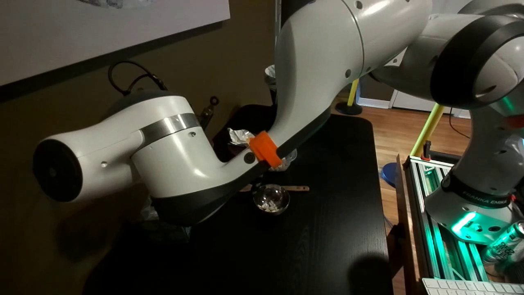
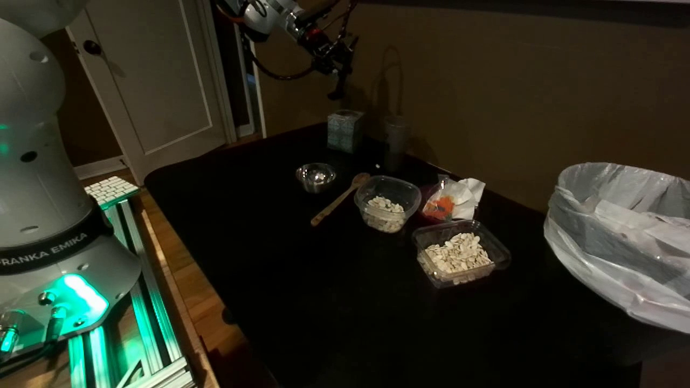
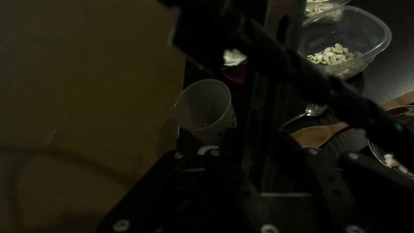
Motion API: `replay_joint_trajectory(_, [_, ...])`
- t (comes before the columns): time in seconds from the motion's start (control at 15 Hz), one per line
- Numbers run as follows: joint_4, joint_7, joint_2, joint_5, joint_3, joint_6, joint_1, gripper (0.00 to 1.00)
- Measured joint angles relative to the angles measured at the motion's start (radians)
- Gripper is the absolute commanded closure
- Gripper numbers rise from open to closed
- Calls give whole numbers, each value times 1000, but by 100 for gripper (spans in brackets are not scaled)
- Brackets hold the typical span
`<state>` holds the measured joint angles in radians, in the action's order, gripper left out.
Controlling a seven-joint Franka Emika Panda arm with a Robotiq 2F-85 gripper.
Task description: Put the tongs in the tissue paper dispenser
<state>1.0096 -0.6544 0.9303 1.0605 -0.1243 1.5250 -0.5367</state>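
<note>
In an exterior view, a matt cardboard tissue box (image 2: 345, 132) shows upper centre, a shiny metal bowl (image 2: 314, 185) and wooden spoon (image 2: 340, 199) mid-frame, a crinkled plastic liner (image 2: 585, 267) at right.

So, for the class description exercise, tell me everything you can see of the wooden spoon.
The wooden spoon is light brown, with a rounded head and a long, straight handle. It lies on the black table, between the metal bowl and a clear plastic tub of pale seeds, its handle pointing roughly toward the robot base and its head toward the wall. The table is its only evident contact.
</note>
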Motion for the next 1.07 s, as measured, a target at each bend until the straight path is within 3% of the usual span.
replay_joint_trajectory(0.27, [-21,-48,24,34,14,-2,-11,91])
replay_joint_trajectory(0.6, [-156,-185,139,112,66,-15,-68,91])
replay_joint_trajectory(0.67, [-184,-205,161,120,74,-15,-76,66])
replay_joint_trajectory(0.8, [-231,-226,193,120,75,-14,-84,66])
replay_joint_trajectory(0.87, [-246,-232,201,120,75,-14,-86,91])
replay_joint_trajectory(1.07, [-255,-236,206,120,75,-14,-85,91])
